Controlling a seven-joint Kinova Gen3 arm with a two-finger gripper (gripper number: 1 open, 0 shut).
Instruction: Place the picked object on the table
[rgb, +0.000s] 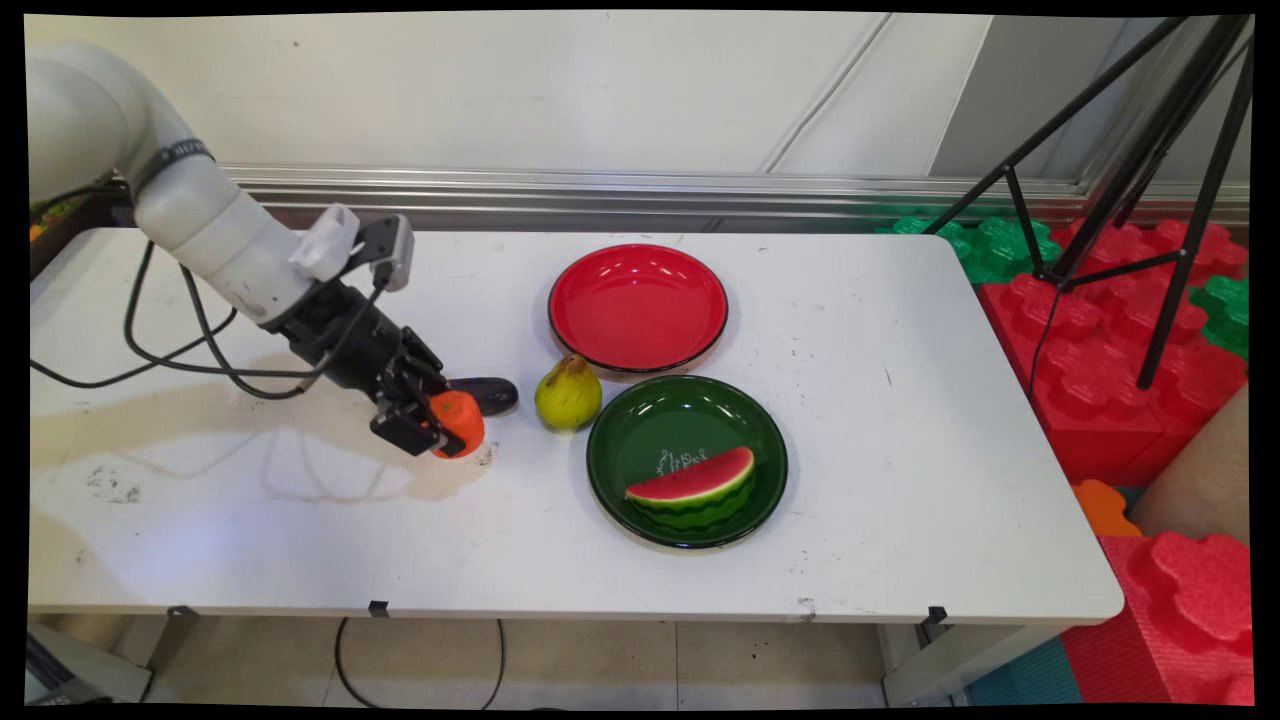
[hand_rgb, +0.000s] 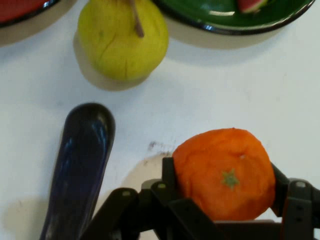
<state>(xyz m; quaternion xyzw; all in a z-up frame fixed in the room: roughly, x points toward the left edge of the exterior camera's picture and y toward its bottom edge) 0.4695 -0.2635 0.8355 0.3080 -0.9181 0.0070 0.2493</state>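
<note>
My gripper (rgb: 440, 425) (hand_rgb: 223, 182) is shut on an orange mandarin (rgb: 459, 420) (hand_rgb: 225, 172), held just above the table at left of centre. Its black fingers (hand_rgb: 170, 175) press the fruit on both sides. A dark purple eggplant (rgb: 487, 394) (hand_rgb: 77, 165) lies on the table right beside the mandarin, on its far side. A yellow-green pear (rgb: 568, 394) (hand_rgb: 122, 40) stands a little further right, between the eggplant and the two plates.
A red plate (rgb: 637, 307) (hand_rgb: 20, 10) sits behind the pear. A green plate (rgb: 610, 470) (hand_rgb: 235, 22) holding a watermelon slice (rgb: 695, 487) (hand_rgb: 250, 5) lies to its right. A black tripod (rgb: 1120, 170) and red and green foam blocks (rgb: 1110, 340) stand past the table's right end.
</note>
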